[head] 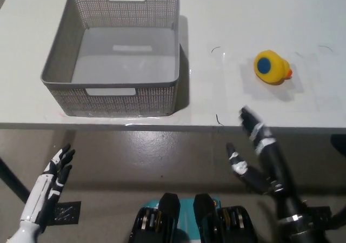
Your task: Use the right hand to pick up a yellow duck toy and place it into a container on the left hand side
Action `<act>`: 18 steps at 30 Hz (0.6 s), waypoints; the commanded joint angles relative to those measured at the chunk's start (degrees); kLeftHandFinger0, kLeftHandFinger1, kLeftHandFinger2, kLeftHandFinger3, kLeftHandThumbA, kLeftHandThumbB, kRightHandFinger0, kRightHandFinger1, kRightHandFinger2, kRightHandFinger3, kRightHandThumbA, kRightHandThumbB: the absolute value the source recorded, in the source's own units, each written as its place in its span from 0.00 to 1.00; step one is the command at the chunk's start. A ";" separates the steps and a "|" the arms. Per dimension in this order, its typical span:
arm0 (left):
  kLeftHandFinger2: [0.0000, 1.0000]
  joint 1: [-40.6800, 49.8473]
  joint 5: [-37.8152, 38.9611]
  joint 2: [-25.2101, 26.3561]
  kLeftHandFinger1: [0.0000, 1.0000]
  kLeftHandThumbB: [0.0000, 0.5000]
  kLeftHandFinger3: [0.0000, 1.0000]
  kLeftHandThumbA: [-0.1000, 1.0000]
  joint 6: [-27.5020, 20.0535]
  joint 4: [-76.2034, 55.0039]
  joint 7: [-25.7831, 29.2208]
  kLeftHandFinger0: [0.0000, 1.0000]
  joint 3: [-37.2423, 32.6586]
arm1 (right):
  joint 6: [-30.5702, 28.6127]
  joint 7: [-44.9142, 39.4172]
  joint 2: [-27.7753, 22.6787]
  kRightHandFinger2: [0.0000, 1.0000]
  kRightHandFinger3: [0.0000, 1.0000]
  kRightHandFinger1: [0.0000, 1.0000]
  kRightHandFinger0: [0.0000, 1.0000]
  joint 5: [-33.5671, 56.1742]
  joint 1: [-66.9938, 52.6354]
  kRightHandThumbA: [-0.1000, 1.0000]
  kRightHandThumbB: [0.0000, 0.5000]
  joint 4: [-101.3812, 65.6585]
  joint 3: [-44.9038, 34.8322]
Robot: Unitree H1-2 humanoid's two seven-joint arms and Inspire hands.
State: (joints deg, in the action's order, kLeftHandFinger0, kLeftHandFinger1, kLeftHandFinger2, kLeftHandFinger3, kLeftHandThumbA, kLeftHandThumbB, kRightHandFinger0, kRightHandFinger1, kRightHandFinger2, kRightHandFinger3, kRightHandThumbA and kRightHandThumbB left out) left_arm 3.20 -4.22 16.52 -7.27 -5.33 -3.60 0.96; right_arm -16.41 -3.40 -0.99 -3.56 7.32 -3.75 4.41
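The black right hand (pixel 258 151) hangs empty, fingers spread, at the desk (pixel 227 97) edge, near the yellow duck (pixel 272 67). White left hand (pixel 55 172) rests open, low. Grey basket (pixel 111 83) sits left.

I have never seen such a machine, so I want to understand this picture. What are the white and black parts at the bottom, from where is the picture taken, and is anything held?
The picture comes from a camera on a humanoid robot's head, looking steeply down at a white table.

The white left robot hand rests low at the lower left, below the table edge, open and empty. The black right robot hand reaches up at the lower right, fingers apart, its fingertips just at the table's front edge. It holds nothing.

On the table stand a grey mesh basket, empty, on the left, and a yellow duck toy lying on the right, apart from both hands. The duck is not yet picked up.
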 commanded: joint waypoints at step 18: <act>1.00 -3.38 3.21 -2.02 1.00 0.38 1.00 1.00 -1.64 -7.05 -5.36 1.00 -4.07 | 15.85 4.06 -12.52 1.00 1.00 1.00 1.00 -14.75 20.30 0.77 0.59 -5.85 -11.14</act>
State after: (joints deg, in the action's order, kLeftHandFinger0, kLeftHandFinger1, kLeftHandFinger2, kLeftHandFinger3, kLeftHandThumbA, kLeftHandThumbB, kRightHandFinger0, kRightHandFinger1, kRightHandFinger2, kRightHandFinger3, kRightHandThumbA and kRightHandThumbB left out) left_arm 1.99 0.26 14.62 -8.44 -10.60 -7.38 -1.61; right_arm -6.79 -0.86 -10.46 -12.62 21.19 -11.81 -5.77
